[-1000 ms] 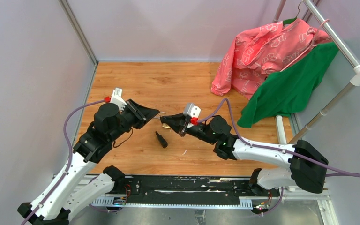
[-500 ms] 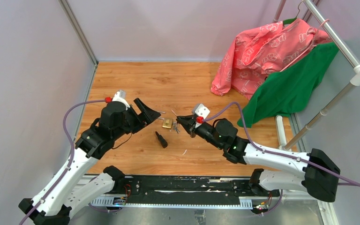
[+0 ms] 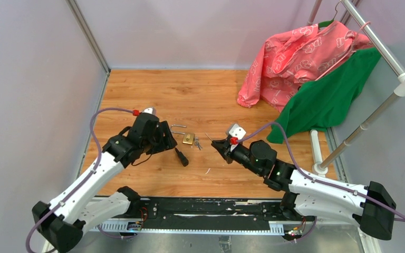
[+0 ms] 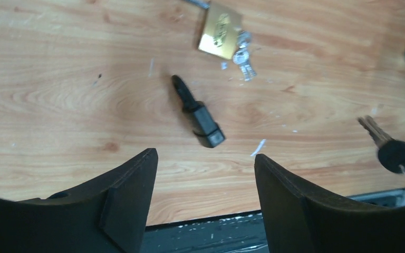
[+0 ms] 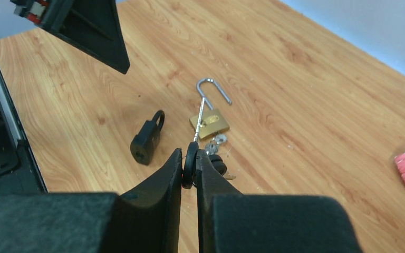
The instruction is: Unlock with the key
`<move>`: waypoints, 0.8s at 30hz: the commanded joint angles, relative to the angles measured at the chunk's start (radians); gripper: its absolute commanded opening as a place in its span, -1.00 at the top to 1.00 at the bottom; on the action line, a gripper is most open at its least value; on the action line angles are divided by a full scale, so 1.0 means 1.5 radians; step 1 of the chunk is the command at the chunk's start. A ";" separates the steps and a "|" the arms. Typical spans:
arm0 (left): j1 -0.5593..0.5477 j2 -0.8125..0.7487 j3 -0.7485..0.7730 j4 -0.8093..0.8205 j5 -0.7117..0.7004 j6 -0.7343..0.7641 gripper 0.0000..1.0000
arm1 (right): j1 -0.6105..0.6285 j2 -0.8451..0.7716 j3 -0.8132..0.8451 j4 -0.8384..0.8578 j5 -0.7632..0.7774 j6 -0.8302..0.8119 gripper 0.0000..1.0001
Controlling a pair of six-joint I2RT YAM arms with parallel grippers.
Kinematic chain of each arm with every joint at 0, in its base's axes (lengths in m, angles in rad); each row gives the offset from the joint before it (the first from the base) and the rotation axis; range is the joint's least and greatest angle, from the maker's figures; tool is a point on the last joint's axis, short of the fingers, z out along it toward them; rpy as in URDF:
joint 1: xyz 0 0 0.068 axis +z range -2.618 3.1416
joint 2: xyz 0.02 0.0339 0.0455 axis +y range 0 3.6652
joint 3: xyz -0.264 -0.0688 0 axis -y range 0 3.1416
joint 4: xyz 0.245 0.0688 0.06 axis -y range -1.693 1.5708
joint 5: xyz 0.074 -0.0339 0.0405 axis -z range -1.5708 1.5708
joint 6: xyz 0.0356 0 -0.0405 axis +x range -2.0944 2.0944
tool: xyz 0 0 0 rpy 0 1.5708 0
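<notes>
The left gripper (image 4: pixel 205 158), now wide open and empty, has come down near the open-shackled padlock (image 3: pixel 189 138); the right gripper (image 5: pixel 190 155), pinching the key (image 4: pixel 394 154), has backed away from it: apparently unlocked.

Wooden counter (image 3: pixel 153 89), scuffed. Brass padlock (image 3: pixel 189 138) laid flat near middle, shackle swung open. Small keys (image 3: pixel 198 144) just beside body. Black lock (image 3: pixel 181 156) laid nearby, toward front edge.
</notes>
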 commanded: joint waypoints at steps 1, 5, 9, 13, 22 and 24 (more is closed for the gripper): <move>0.001 0.072 0.018 -0.059 -0.032 -0.029 -0.40 | -0.002 -0.008 -0.025 -0.051 -0.011 0.017 1.00; 0.001 0.129 0.016 -0.059 -0.009 -0.124 -0.39 | 0.000 0.007 -0.035 -0.062 -0.024 0.017 1.00; 0.001 0.194 0.027 -0.058 0.011 -0.183 -0.40 | 0.021 0.023 -0.039 -0.065 -0.016 0.017 1.00; 0.001 0.258 0.045 -0.060 0.029 -0.224 -0.40 | 0.054 0.057 -0.051 -0.058 0.007 0.017 1.00; 0.001 0.357 0.083 -0.105 0.045 -0.319 -0.29 | 0.079 0.085 -0.064 -0.045 0.025 0.038 1.00; 0.001 0.364 0.088 -0.115 0.038 -0.334 -0.29 | 0.079 0.087 -0.063 -0.044 0.027 0.032 1.00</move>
